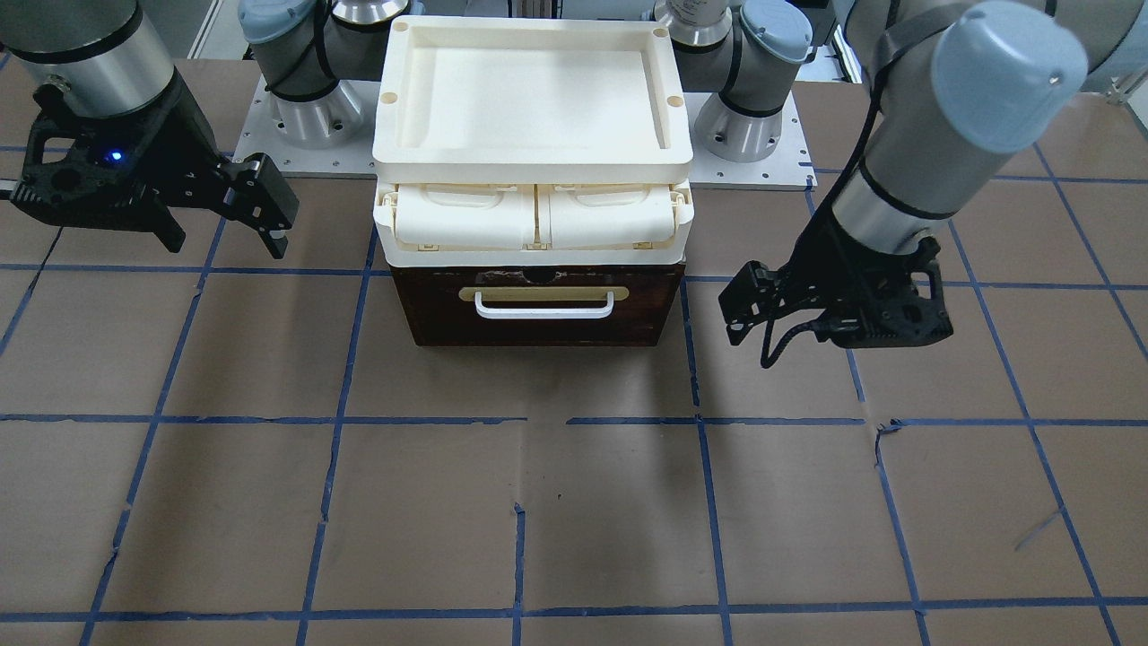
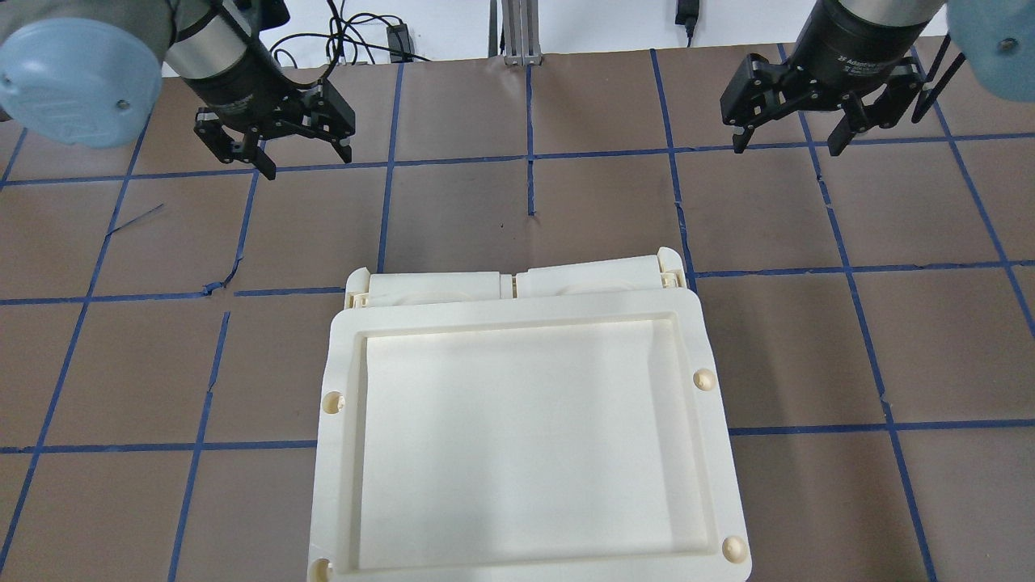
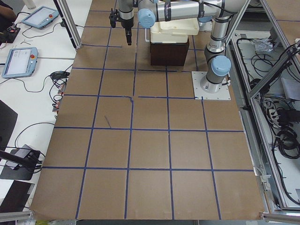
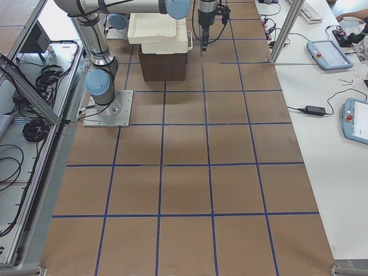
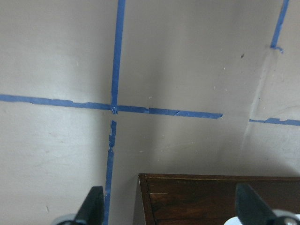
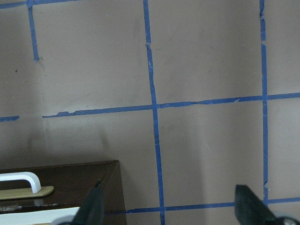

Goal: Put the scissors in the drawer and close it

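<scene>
The drawer (image 1: 538, 314) is pushed in flush, its dark brown front, cream plate and white bar handle (image 1: 544, 310) facing out. The scissors are out of view in every frame. My left gripper (image 1: 734, 314) hangs open and empty beside the drawer's end, apart from it; it also shows in the overhead view (image 2: 307, 162). My right gripper (image 1: 224, 238) is open and empty at the other end (image 2: 786, 147). The left wrist view shows the drawer's brown corner (image 5: 211, 199) between open fingers. The right wrist view shows the front and handle (image 6: 21, 179).
A cream plastic tray (image 1: 534, 152) lies on top of the unit, over two shut cream compartments (image 1: 466, 220) (image 1: 610, 220). Brown table surface with blue tape grid (image 1: 574, 502) spreads in front. The arm bases (image 1: 305, 117) stand behind the unit.
</scene>
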`<state>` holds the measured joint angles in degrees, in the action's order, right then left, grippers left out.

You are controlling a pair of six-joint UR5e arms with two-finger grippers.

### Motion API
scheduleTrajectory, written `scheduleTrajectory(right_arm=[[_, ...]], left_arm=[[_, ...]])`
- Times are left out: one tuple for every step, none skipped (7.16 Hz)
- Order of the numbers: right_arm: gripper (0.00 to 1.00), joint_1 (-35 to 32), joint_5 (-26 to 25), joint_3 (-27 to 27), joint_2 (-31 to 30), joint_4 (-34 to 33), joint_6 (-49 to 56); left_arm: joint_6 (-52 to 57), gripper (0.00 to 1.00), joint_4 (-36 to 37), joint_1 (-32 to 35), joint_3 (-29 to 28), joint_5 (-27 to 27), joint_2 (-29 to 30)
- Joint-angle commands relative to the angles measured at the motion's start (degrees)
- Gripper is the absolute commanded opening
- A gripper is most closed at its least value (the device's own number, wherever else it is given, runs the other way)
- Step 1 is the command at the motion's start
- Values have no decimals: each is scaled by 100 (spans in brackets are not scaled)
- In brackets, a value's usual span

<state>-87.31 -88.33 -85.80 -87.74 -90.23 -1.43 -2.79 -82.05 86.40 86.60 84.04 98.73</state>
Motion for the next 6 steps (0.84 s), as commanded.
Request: scheduleTrajectory(right_arm=[[100,-40,0,-16,-15,-12,2],[100,-49,-26,-16,-15,-4,2],[100,-49,17,-16,-15,-30,2],[100,-49,0,10,19,-30,11],[100,-49,17,28,29,-21,2],[100,-49,9,19,20,57,2]], left_arm=[[121,100,-21,-53,163,68,-440],[182,100,-4,-79,147,112,-581],[339,100,-21,-79,129,295,-670],[332,100,-187,-18,216,488,-740],[341,100,-441,-52,235,490,-898],[341,100,-635,-79,235,499,-943]])
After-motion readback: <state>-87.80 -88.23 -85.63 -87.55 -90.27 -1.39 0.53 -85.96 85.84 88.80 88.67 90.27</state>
